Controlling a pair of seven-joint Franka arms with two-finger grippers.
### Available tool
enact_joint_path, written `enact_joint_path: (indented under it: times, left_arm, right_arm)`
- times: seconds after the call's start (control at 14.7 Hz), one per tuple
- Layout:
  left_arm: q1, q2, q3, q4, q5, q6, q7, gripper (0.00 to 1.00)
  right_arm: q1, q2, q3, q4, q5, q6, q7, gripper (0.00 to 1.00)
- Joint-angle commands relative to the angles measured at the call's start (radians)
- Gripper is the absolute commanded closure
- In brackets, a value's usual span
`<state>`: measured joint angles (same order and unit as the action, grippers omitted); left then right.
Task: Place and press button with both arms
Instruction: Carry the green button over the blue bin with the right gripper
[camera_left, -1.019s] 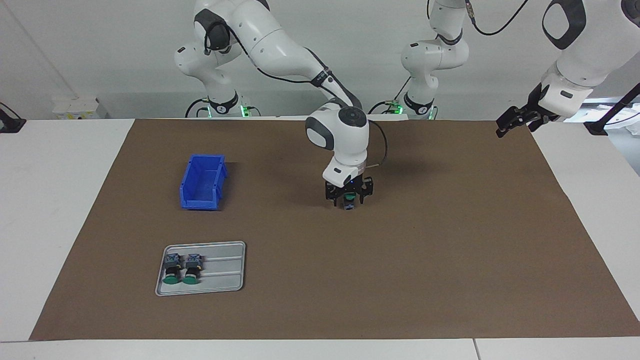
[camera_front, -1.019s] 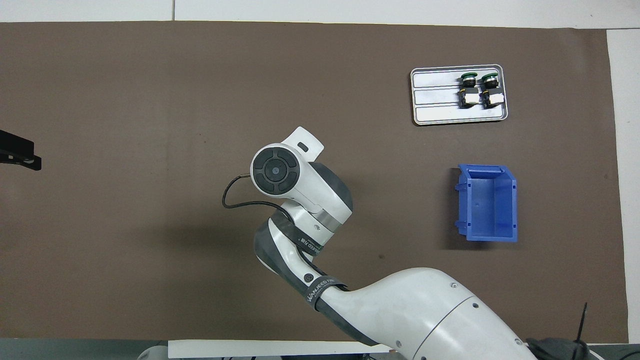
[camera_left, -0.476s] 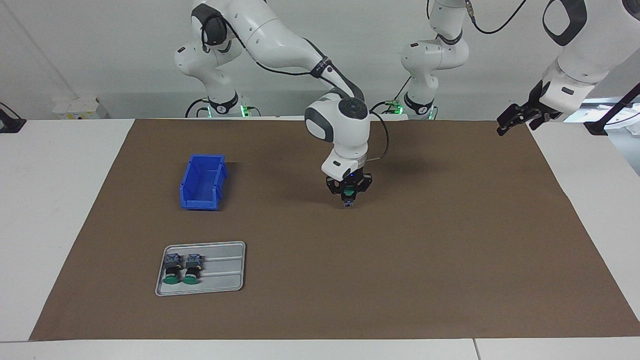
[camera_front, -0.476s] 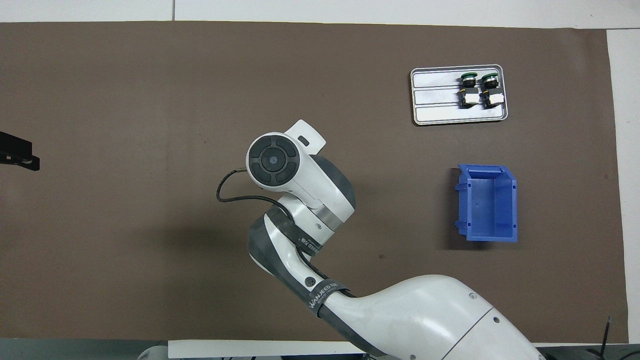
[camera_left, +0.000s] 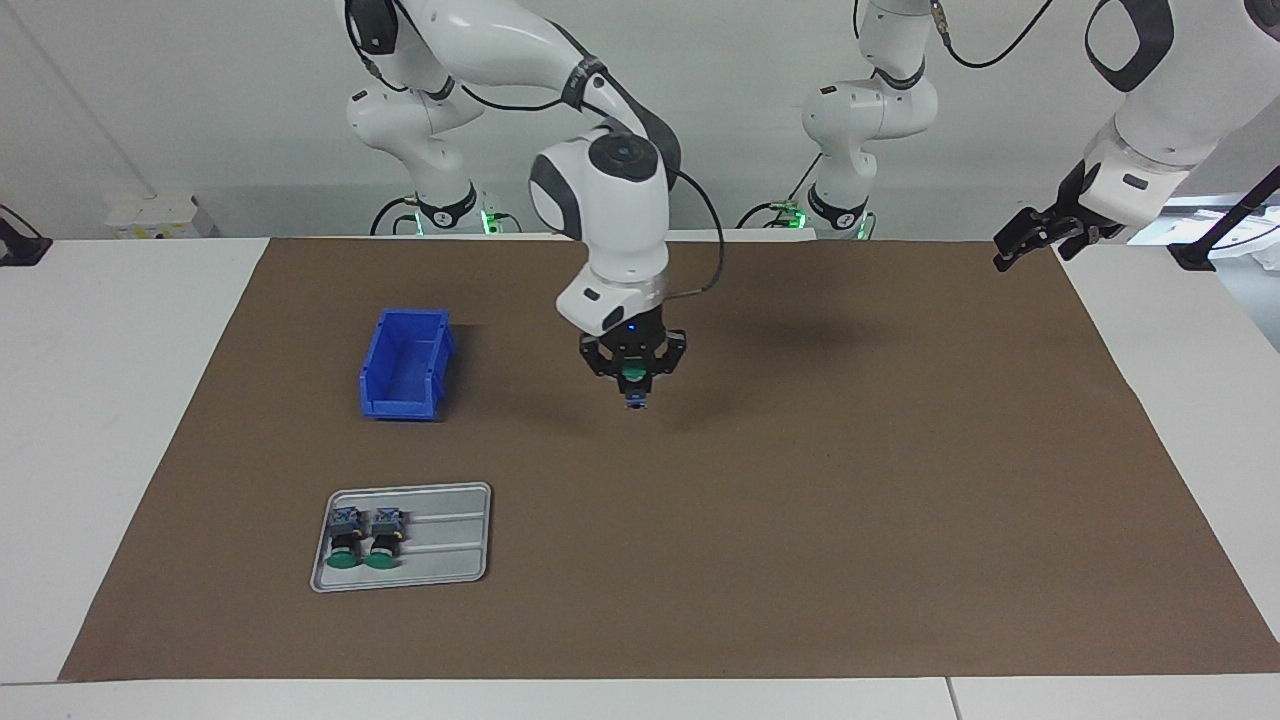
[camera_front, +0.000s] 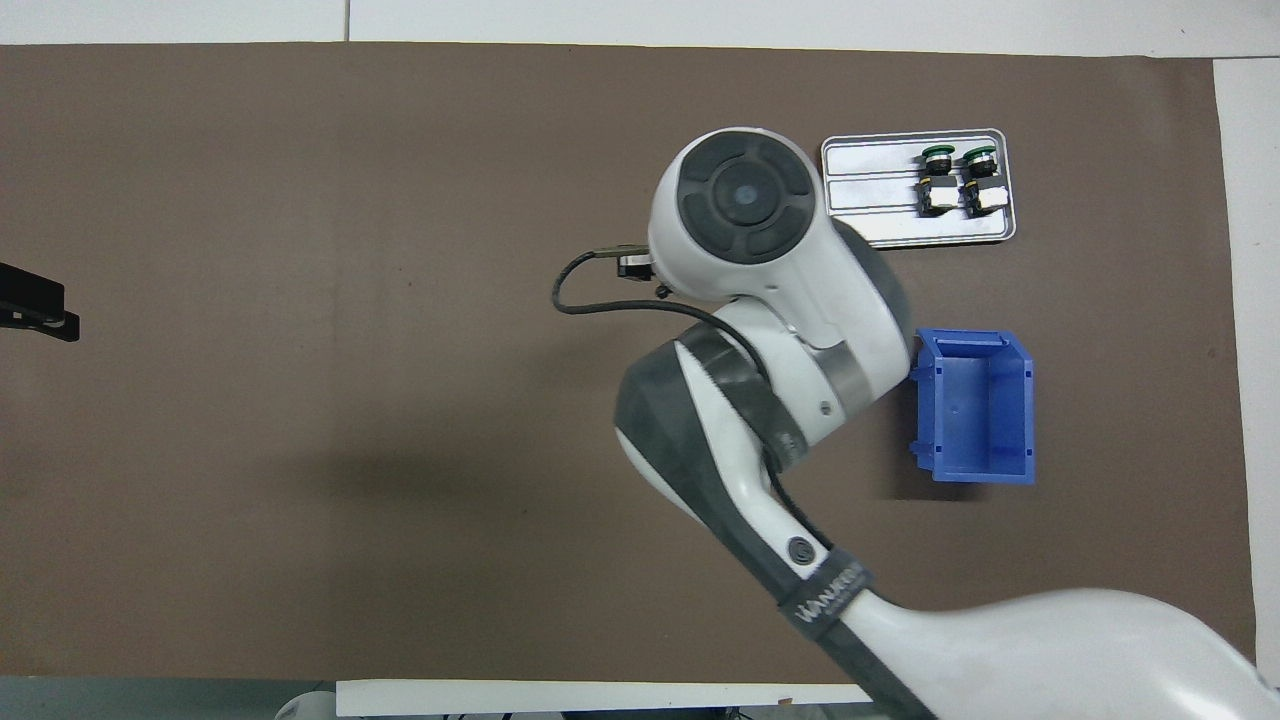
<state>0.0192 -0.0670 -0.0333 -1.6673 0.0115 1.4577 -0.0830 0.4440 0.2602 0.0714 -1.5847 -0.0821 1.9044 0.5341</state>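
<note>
Presently the right end effector (camera_left: 634, 384) hangs over the brown surface (camera_left: 800, 480) between the blue bin (camera_left: 405, 363) and the middle of the mat, pinching a push-button switch (camera_left: 634, 385) with its green cap up between the fingers and its contact block pointing down. In the overhead view the arm's wrist hides both the end effector and the switch. 2 more switches (camera_left: 362, 535) lie side by side on the grey tray (camera_left: 450, 540), which sits farther from the robots than the bin, toward the right arm's end of the surface.

The left end effector (camera_left: 1022, 242) waits over the mat's edge at its own end of the surface; its fingers stand wide open.

The step in hand looks like the carry: the switch is lifted and not yet placed. The next move likely calls for lowering it upright onto the surface or into the bin, holding it steady, then opening the right fingers to let it go.
</note>
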Motion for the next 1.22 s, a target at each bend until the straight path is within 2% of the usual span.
enact_joint_path:
  times: [0.0,0.27,0.34,0.54,0.68,0.82,1.02,1.15]
  left_arm:
    - [-0.002,-0.014,0.000,-0.005,0.013,-0.008,0.009,0.00]
    - [0.001,-0.014,-0.002,-0.006,0.012,-0.007,0.016,0.00]
    - [-0.001,-0.014,-0.002,-0.006,0.012,-0.003,0.016,0.00]
    - [-0.005,-0.014,-0.002,-0.006,0.012,-0.002,0.012,0.00]
    - [-0.005,-0.013,-0.002,-0.005,0.012,-0.002,0.014,0.00]
    - [-0.007,-0.014,-0.002,-0.005,0.012,-0.002,0.012,0.00]
    - [-0.007,-0.013,-0.002,-0.005,0.012,-0.002,0.014,0.00]
    - [-0.009,-0.013,-0.002,-0.005,0.010,-0.002,0.012,0.00]
  right_arm:
    - [-0.105,-0.123,0.018,-0.075,0.025,-0.094,-0.139,1.00]
    - [-0.266,-0.196,0.018,-0.119,0.040,-0.179,-0.331,1.00]
    - [-0.313,-0.231,0.016,-0.157,0.103,-0.176,-0.383,1.00]
    - [-0.408,-0.289,0.013,-0.263,0.143,-0.144,-0.497,1.00]
    - [-0.476,-0.323,0.011,-0.357,0.142,-0.060,-0.589,1.00]
    - [-0.499,-0.341,0.011,-0.429,0.143,0.004,-0.592,1.00]
    - [-0.485,-0.337,0.013,-0.468,0.134,0.018,-0.524,1.00]
    - [-0.485,-0.351,0.013,-0.555,0.110,0.092,-0.520,1.00]
